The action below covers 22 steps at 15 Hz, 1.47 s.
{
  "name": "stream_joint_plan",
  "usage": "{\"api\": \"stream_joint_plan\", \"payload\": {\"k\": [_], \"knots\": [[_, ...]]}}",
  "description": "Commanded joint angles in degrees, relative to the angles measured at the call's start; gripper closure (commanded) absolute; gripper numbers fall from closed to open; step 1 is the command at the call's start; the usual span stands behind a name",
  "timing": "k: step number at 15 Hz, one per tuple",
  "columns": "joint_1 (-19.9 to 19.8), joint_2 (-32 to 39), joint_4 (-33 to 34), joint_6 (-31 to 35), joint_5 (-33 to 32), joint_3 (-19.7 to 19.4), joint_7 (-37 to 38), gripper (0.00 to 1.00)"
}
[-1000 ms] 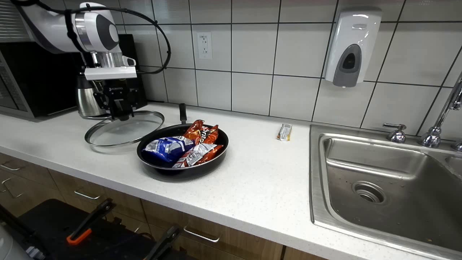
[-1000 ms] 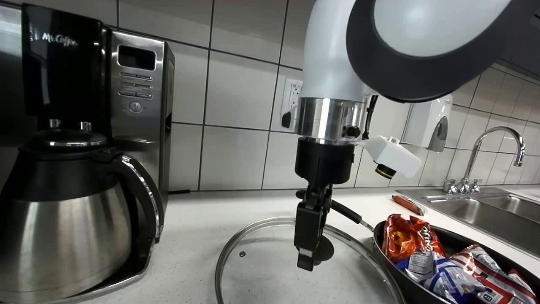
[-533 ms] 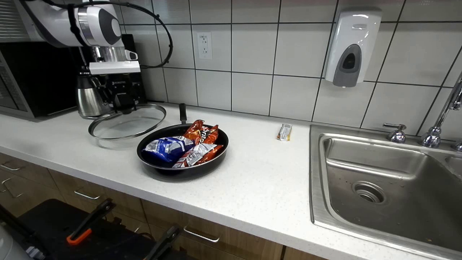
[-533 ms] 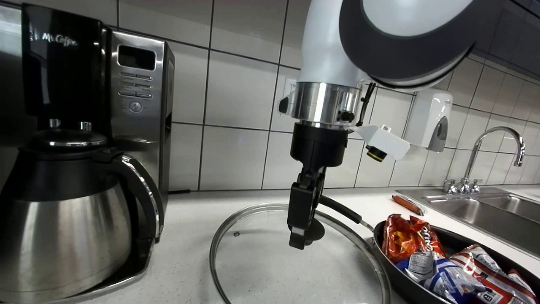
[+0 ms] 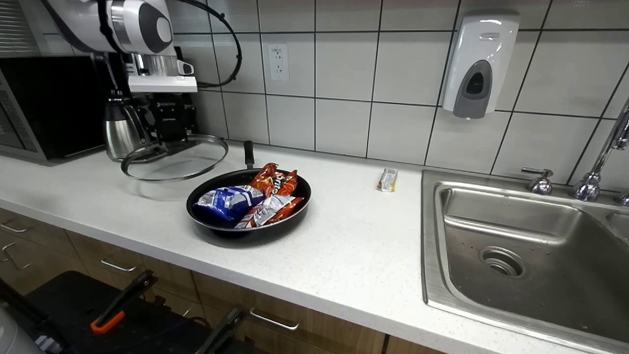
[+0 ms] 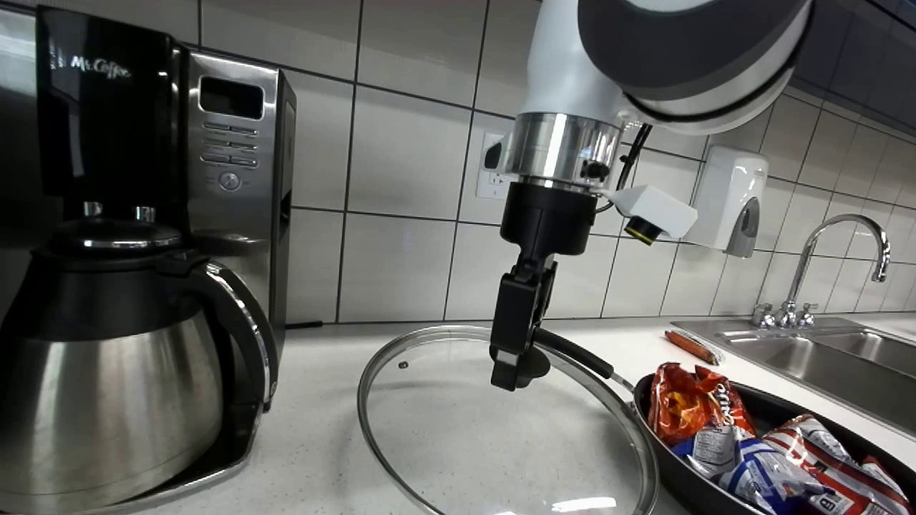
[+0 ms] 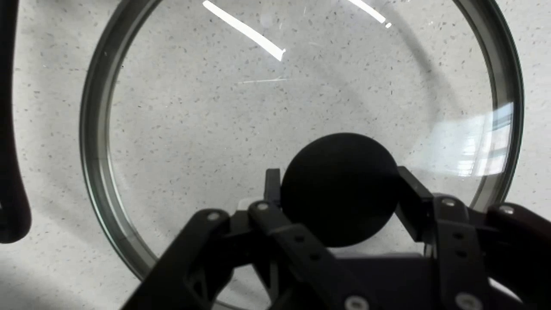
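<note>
Where the wrist camera looks down, the fingers (image 7: 272,185) of the gripper (image 7: 342,189) stand apart by just the width of a black knob (image 7: 340,150), one against each side, gripping it. The knob belongs to a round, clear glass lid (image 7: 241,129) with a grey metal rim (image 7: 97,142); white streaks of light cross the glass at the top of that view, and a paler glare lies toward the right. Held clear of the speckled white countertop (image 5: 354,236) and slightly tilted, the lid is left of centre in an exterior view, beside a black frying pan (image 5: 245,236) holding chip bags (image 5: 231,201).

Only the wrist view shows both fingers flanking the knob; in both exterior views the dark gripper covers at least part of it. A small vent (image 6: 403,365) in the glass is plain in an exterior view, with a Mr. Coffee coffee maker (image 6: 236,143) and its steel carafe (image 6: 122,415) filling the left of the frame. The sink drain (image 5: 502,261) shows only in an exterior view, at the lower right.
</note>
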Motion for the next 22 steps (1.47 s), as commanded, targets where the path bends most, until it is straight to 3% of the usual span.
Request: {"api": "stream_joint_plan", "payload": {"k": [1, 8, 22], "knots": [[-1.39, -4.88, -0.78, -4.33, 2.20, 0.93, -2.26, 0.61], [-1.54, -9.23, -3.66, -8.77, 3.71, 0.15, -1.83, 0.61], [-4.37, -22.28, -19.57, -6.25, 5.71, -5.76, -4.79, 0.61]]}}
